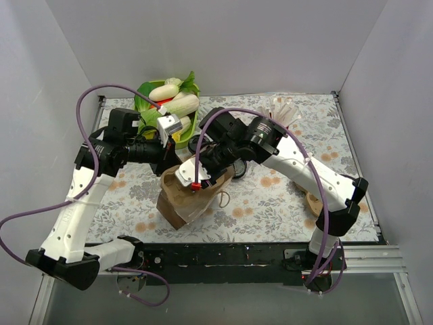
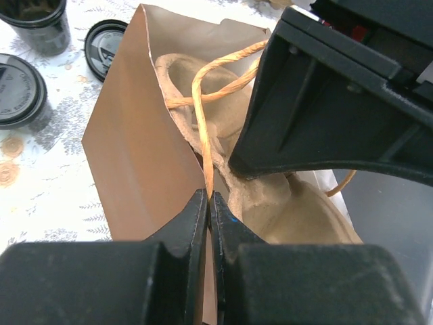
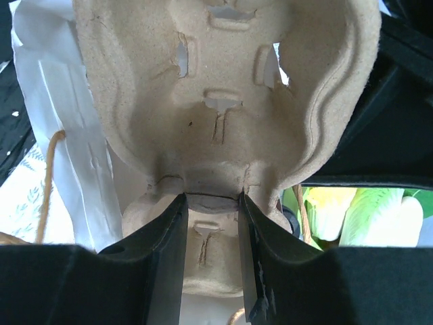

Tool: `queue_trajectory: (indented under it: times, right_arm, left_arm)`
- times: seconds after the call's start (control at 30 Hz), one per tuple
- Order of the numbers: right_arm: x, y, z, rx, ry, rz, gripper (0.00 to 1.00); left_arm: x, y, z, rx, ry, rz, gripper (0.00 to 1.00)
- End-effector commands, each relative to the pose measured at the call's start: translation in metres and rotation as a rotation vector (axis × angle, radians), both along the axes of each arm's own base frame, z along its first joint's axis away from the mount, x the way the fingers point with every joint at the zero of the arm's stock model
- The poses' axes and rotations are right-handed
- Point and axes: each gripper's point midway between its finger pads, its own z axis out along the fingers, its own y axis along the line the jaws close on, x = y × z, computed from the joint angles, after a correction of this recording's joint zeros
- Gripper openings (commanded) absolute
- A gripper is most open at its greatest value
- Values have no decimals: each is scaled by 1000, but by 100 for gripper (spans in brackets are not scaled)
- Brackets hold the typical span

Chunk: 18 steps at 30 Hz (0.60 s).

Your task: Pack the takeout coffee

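Carrier (image 3: 223, 101) in bag (image 2: 135, 162), lidded cup (image 2: 19, 91) seemingly behind bag

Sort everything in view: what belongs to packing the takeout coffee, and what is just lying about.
For the job:
black lidded disposable cup
brown paper bag, pinched by the left gripper
tan pulp cup carrier, held by the right gripper

Lying about:
green basket of vegetables
bunch of white sticks

brown paper bag (image 1: 177, 203) on floral tablecloth (image 1: 270, 196), tan pulp carrier (image 3: 223, 88) in its mouth, green basket (image 1: 142, 91) of vegetables behind
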Motion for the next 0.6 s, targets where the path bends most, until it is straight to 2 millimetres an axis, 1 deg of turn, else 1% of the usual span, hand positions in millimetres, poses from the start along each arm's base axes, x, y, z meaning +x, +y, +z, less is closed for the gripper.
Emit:
queue_trajectory:
  times: [0.0, 0.1, 0.13, 0.2, 0.33, 0.47, 0.57]
  right_arm:
    - [0, -16, 1, -76, -8, -4, 1]
    - [-2, -21, -2, -85, -26, 15, 1]
    - [-3, -24, -1, -84, -32, 13, 1]
    - [-6, -29, -11, -115, -21, 16, 1]
    - [-6, -36, -13, -132, -20, -13, 1]
    - [-1, -44, -15, -148, -64, -17, 1]
    - [-3, -43, -17, -150, -57, -11, 1]
  left_arm:
    - [-18, -12, 14, -76, 27, -119, 0]
    - [-20, -15, 15, -88, 32, -154, 0]
    - [-20, -15, 12, -84, 39, -165, 0]
    - [-20, -17, 9, -85, 52, -178, 0]
    - [-19, -19, 5, -91, 66, -206, 0]
    - [-11, -24, 1, -92, 46, -242, 0]
    - [-5, -27, -1, -97, 40, -253, 0]
